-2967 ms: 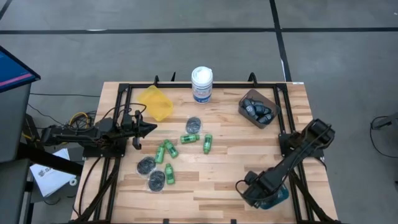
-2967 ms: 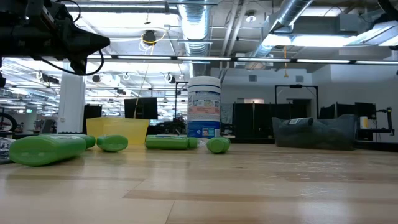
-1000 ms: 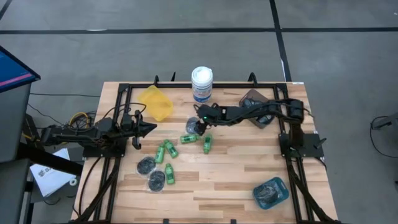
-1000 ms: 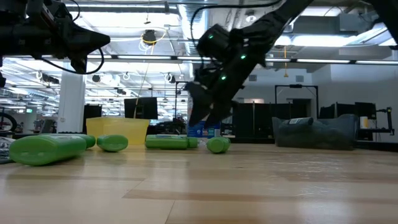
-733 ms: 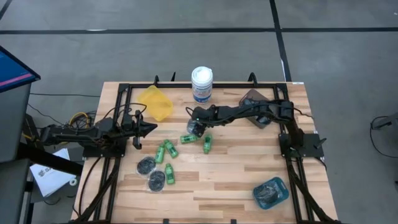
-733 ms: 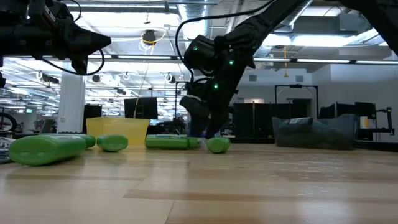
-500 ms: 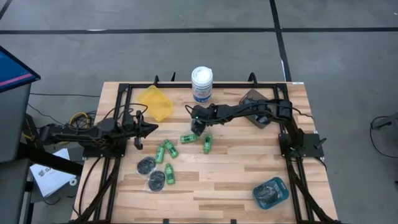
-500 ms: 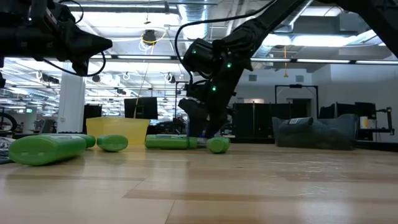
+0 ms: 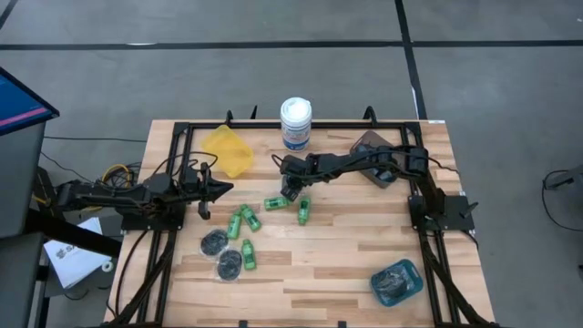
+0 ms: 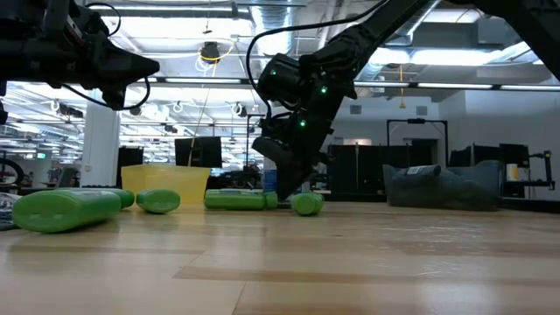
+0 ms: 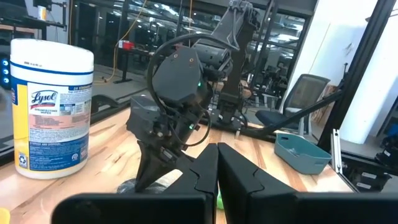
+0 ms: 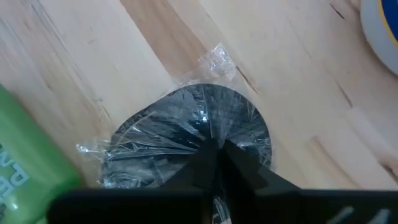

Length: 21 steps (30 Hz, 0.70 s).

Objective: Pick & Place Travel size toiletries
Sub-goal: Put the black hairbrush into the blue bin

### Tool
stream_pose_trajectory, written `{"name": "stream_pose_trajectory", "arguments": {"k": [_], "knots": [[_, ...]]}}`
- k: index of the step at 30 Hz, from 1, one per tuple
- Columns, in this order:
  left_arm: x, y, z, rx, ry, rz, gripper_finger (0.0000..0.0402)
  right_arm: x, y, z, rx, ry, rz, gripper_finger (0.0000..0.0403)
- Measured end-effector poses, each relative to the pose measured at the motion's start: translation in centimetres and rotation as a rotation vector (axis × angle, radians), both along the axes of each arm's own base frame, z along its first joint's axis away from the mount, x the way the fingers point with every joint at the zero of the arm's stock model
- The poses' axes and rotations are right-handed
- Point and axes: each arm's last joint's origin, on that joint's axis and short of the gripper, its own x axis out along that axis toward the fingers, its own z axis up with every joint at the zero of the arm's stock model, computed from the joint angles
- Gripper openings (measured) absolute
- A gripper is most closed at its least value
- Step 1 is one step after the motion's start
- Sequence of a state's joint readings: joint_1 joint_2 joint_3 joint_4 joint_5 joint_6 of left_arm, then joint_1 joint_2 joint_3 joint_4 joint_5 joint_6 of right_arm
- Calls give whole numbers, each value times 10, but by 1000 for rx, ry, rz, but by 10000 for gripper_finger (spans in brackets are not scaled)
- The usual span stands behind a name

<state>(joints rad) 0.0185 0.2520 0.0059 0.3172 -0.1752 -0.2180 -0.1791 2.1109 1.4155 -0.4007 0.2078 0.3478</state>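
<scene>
My right gripper (image 9: 290,190) reaches from the table's right side to a flat dark disc in shiny wrap (image 12: 180,127), which lies flat on the wood just in front of the white tub; its fingers are shut on the disc's top. Several bright green mini bottles (image 9: 277,202) lie on their sides around it, and two more wrapped discs (image 9: 214,241) lie nearer the front. Dark blue-grey mini bottles fill the brown bin (image 9: 378,160). My left gripper (image 9: 223,189) hovers shut over the table's left side, pointing right. My right gripper has its fingertips together on the shiny wrap at the middle of the disc's top face (image 12: 207,132). The fingers (image 10: 286,188) come from above, slanting down from the table's right. The disc lies flat on the table; how much wrap sits between the tips does not show.
A white cylindrical tub (image 9: 295,123) stands at the far edge, a yellow bin (image 9: 228,149) to its left. A teal bin (image 9: 397,282) at the near right holds a wrapped disc. Black rails (image 9: 419,228) run along both table sides. Bare wood lies across the near middle.
My right gripper has moved far toward the table's left and away from the near edge, from the teal bin to the dark disc, then stayed there. The disc and the bottles lie where they were.
</scene>
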Motion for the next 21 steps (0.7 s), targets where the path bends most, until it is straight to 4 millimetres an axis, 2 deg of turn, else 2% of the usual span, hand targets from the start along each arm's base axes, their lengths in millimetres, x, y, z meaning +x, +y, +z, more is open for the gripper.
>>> {"name": "stream_pose_trajectory", "arguments": {"k": [5, 10, 15, 21], "knots": [[0, 0, 0, 0, -1, 0, 2, 0, 0, 0, -4, 2, 8, 10], [0, 0, 0, 0, -2, 0, 2, -3, 1, 12, -16, -4, 30, 3], [0, 0, 1, 0, -6, 0, 2, -12, 3, 48, -38, -48, 53, 1], [0, 0, 1, 0, -7, 0, 2, -36, 15, 101, -63, -72, 103, 0]]}}
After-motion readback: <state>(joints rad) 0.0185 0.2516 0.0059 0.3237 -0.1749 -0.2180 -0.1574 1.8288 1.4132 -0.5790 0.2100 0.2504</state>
